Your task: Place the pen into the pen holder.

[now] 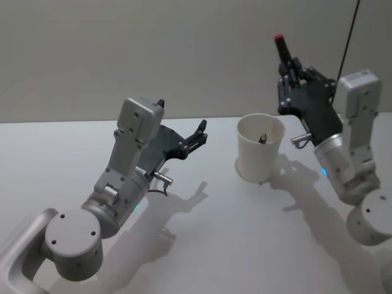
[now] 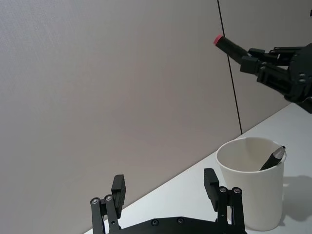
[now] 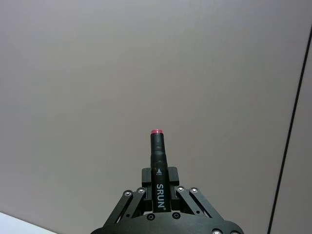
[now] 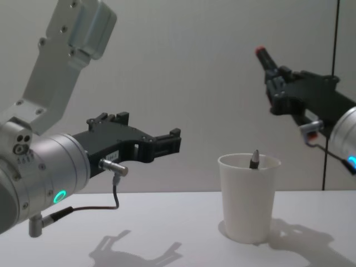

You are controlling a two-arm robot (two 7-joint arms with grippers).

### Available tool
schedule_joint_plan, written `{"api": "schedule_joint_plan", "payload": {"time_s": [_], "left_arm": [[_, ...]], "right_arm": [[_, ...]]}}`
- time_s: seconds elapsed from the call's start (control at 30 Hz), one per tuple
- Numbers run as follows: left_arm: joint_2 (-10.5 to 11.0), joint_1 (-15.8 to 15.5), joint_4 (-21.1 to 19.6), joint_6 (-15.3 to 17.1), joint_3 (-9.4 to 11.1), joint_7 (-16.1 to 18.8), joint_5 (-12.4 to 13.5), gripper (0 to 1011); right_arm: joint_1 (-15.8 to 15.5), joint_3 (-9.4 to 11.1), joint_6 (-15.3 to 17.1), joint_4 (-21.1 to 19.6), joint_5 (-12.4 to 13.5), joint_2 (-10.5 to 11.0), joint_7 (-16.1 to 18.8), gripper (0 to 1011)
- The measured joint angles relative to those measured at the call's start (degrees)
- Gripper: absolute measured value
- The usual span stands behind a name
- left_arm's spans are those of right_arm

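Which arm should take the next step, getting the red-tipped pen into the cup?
Right. The right gripper already grips the red-tipped pen, raised above and to the right of the white paper cup, which holds another pen. The left gripper is open, empty, and off to the cup's left.

White table [image 1: 202, 245], pen holder [image 1: 260, 149] standing

Right gripper [image 1: 288, 64] raised high at right, fingers pointed up and away, closed on black pen [image 1: 283, 50] with red tip. Left gripper [image 1: 182, 125] held above table at left, fingers spread apart, nothing gripped, forearm angled upward.
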Motion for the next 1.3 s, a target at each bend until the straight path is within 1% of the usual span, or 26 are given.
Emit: {"api": "schedule_joint_plan", "payload": {"time_s": [0.43, 0.77, 0.97, 1.3], "left_arm": [[0.0, 0.0, 0.0, 0.0, 0.0, 0.0, 0.0, 1001], [0.0, 0.0, 0.0, 0.0, 0.0, 0.0, 0.0, 1001], [0.0, 0.0, 0.0, 0.0, 0.0, 0.0, 0.0, 1001], [0.0, 0.0, 0.0, 0.0, 0.0, 0.0, 0.0, 1001]], "right_arm": [[4.1, -1.2, -4.1, 8.2, -2.8, -2.7, -0.8, 178], [6.6, -1.5, -6.1, 13.5, -3.6, -4.2, -1.2, 177], [7.8, -1.8, -7.0, 16.0, -3.6, -4.9, -1.2, 178], [9.0, -2.1, -8.1, 18.2, -3.6, -5.7, -1.2, 178]]}}
